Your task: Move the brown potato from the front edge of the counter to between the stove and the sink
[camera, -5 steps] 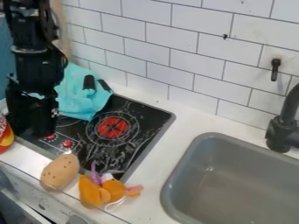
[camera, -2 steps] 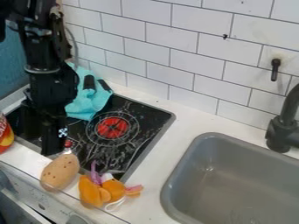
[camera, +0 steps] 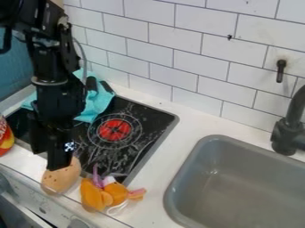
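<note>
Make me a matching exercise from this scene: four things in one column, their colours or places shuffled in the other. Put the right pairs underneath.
Things
1. Sink
2. Gripper
3. Cloth
4. Burner centre

Colours or places
A. Red, on the black stovetop
B. Grey, right of the stovetop
C. Close to the brown potato
D. Turquoise, crumpled near the tiled wall

Right pairs: 1-B; 2-C; 3-D; 4-A

Potato [camera: 61,179] before stove [camera: 122,153], sink [camera: 238,187] at right
</note>
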You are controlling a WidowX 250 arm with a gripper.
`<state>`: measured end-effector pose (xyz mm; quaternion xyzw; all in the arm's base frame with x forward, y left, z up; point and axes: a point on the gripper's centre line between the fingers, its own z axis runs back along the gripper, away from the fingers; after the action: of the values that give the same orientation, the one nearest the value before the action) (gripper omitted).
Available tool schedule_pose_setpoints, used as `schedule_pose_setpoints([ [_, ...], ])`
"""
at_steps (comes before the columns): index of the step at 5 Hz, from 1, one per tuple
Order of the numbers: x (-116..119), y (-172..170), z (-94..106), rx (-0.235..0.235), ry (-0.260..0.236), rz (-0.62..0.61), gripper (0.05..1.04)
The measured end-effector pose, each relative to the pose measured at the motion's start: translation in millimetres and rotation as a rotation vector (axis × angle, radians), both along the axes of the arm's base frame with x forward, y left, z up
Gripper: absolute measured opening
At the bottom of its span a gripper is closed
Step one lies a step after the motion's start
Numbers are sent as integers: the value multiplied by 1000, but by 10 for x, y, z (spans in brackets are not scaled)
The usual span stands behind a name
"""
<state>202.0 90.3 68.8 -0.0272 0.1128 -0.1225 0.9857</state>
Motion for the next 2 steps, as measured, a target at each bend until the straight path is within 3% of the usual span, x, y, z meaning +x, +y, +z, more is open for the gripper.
schedule_pose_setpoints([
  [1,23,-6,-46,20,-3,14,1000],
  [2,42,-91,-193,50,28,4,1000],
])
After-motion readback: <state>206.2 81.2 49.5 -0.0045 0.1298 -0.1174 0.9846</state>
